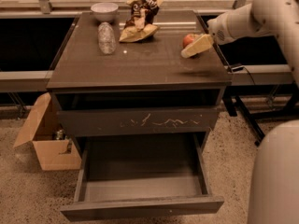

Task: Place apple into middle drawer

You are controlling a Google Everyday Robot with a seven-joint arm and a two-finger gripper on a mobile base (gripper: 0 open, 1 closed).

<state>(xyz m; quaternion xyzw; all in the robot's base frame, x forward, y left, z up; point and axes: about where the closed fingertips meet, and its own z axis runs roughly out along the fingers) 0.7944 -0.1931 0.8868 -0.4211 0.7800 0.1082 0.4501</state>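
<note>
The red apple [188, 39] sits on the cabinet top [135, 62] near its right edge. My gripper [196, 45] reaches in from the right on the white arm [247, 17] and sits right at the apple, covering its right and front side. The middle drawer [142, 186] is pulled out wide at the bottom, with a smooth grey floor, a plain front panel and nothing inside. Above it is the shut drawer front with pale scratch marks [140, 122].
A white bowl [104, 9], a clear bottle lying on its side [106, 37] and a brown and tan snack bag [138, 20] are at the back of the top. A cardboard box [46, 141] stands on the floor at left. The robot's body [275, 176] fills the lower right.
</note>
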